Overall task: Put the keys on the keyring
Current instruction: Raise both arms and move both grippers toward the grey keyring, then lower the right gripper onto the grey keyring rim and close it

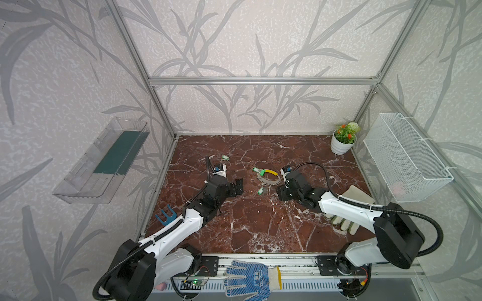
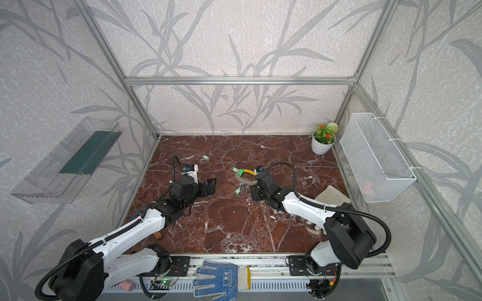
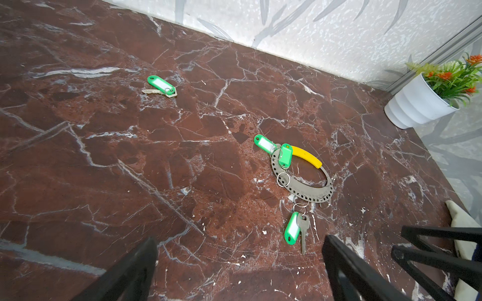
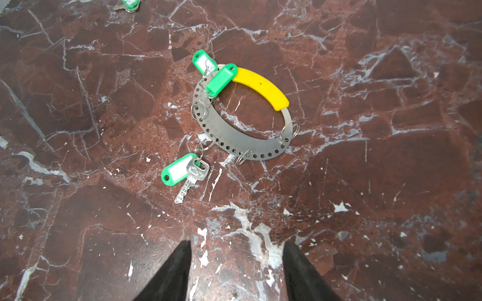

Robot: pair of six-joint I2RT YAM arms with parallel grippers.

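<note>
One loose key (image 3: 159, 86) lies on the marble table (image 3: 104, 182) well apart from the keyring (image 3: 307, 191), beyond it on the left arm's side. The left gripper (image 3: 240, 239) is clearly nearer to this key than the right gripper (image 4: 236, 243), which faces the keyring from its near side. The left jaws stand wide apart and hold nothing. The right jaws are partly apart, with only bare marble between them. From the left wrist, the loose key's tag and blade lie folded together, long axis roughly in line with the jaws' closing direction, so a wrist turn looks needed. Another key (image 4: 191, 174) hangs from a split ring on the keyring's perforated band. Two green tags (image 4: 221, 78) rest against the keyring beside its yellow sleeve (image 4: 260, 86). Whether they carry blades, or are threaded on, cannot be made out. The right wrist view cuts off the loose key.
</note>
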